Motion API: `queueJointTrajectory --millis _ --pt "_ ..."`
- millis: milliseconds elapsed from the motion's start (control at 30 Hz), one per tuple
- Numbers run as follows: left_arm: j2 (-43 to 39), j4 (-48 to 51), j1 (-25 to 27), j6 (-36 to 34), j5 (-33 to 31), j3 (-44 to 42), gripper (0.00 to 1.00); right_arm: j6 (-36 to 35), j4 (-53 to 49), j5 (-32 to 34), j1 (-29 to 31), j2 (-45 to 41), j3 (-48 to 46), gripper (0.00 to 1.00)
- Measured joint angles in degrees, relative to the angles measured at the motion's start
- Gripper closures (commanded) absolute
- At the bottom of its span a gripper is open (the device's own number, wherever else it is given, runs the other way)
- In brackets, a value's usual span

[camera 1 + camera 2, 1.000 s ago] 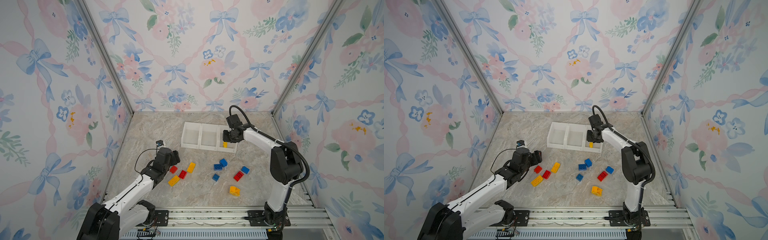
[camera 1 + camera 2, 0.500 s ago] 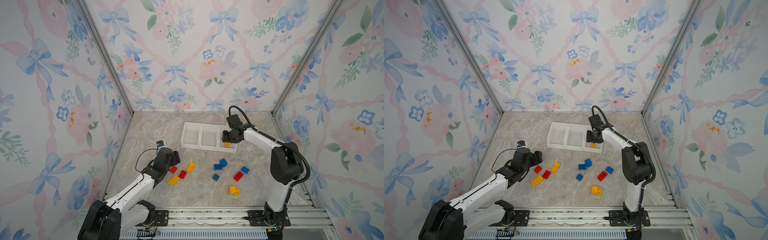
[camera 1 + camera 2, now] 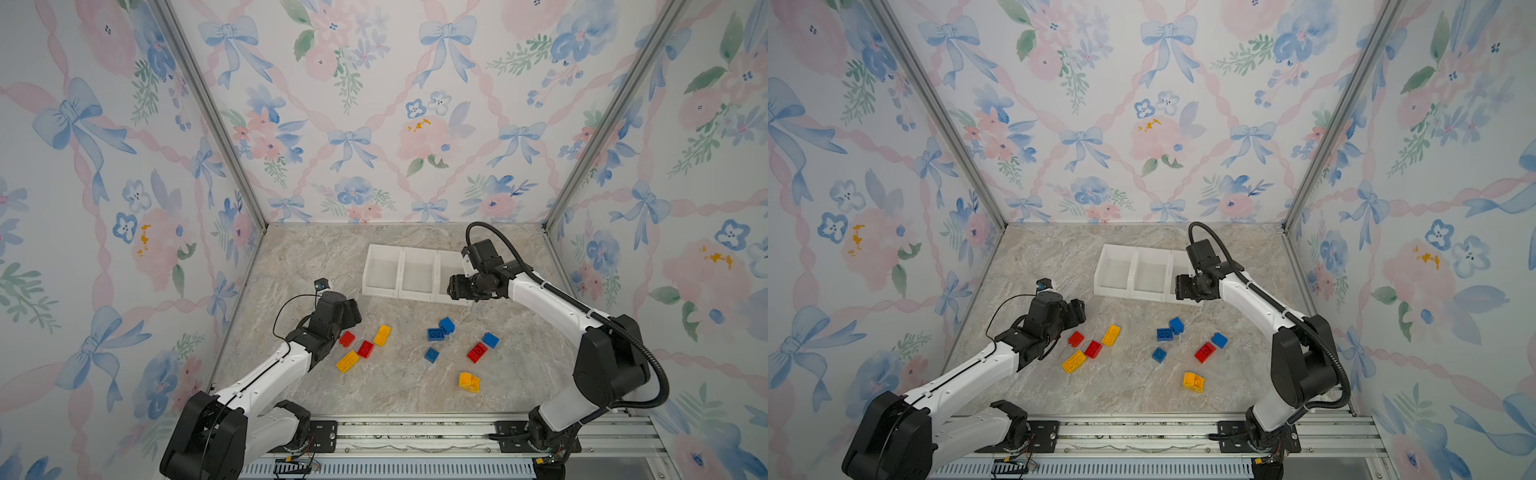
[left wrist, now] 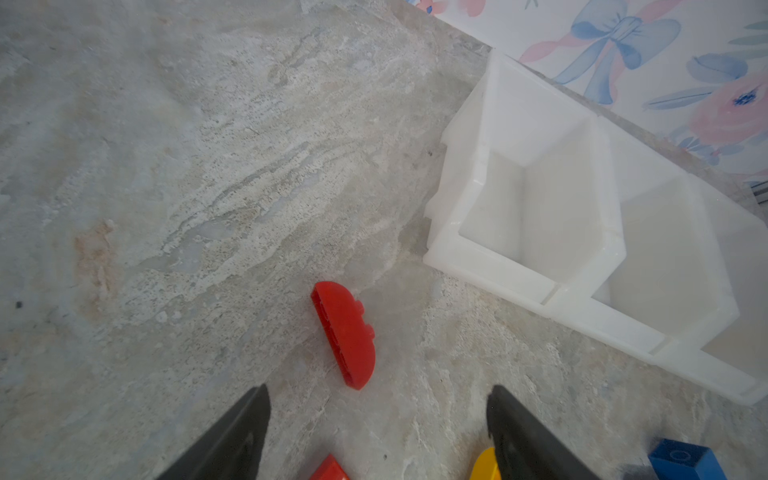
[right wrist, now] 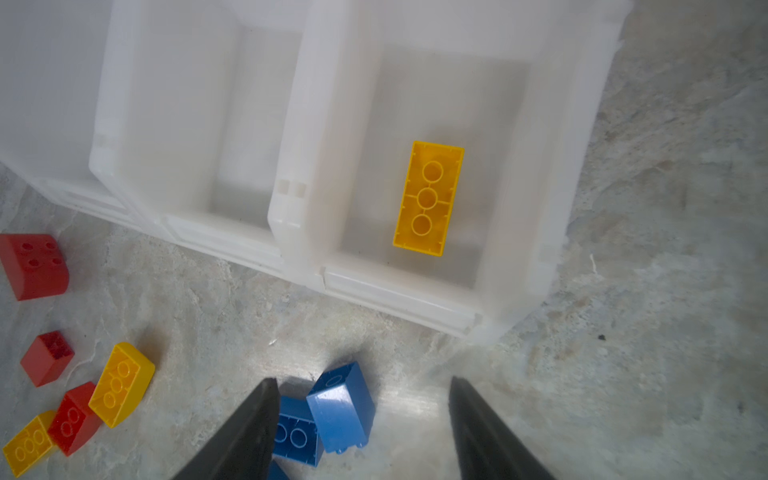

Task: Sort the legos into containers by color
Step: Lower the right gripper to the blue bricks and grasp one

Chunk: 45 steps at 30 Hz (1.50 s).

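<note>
containers [image 5: 291, 124], yellow lego [image 5: 428, 198] lying in one

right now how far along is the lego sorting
Done: one yellow brick lies in the end bin of the containers. In hand: nothing; left end effector and right end effector are open. Left: eleven legos on the table; two bins empty.

Walls [image 3: 374, 104] papered with blue bows, pink ribbons and flowers enclose a grey-beige marbled counter [image 3: 316, 257], with silver metal posts [image 3: 211, 116] at its far corners and an aluminium rail [image 3: 415, 434] along its near edge, evenly lit.
</note>
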<state>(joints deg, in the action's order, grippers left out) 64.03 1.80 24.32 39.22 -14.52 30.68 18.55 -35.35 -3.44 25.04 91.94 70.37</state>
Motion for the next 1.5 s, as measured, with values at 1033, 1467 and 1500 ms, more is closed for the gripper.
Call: queueJointTrajectory --millis 1033,1467,1500 --pt "1.44 -0.02 0.00 0.04 0.46 0.96 0.16 -6.86 0.31 4.92 9.46 7.39 -6.01 0.43" --pt "1.44 -0.02 0.00 0.07 0.44 0.96 0.16 -7.54 0.92 5.88 9.53 9.46 -5.57 0.53" --pt "1.46 -0.02 0.00 0.07 0.44 0.98 0.16 -7.54 0.92 5.86 9.53 9.49 -5.57 0.54"
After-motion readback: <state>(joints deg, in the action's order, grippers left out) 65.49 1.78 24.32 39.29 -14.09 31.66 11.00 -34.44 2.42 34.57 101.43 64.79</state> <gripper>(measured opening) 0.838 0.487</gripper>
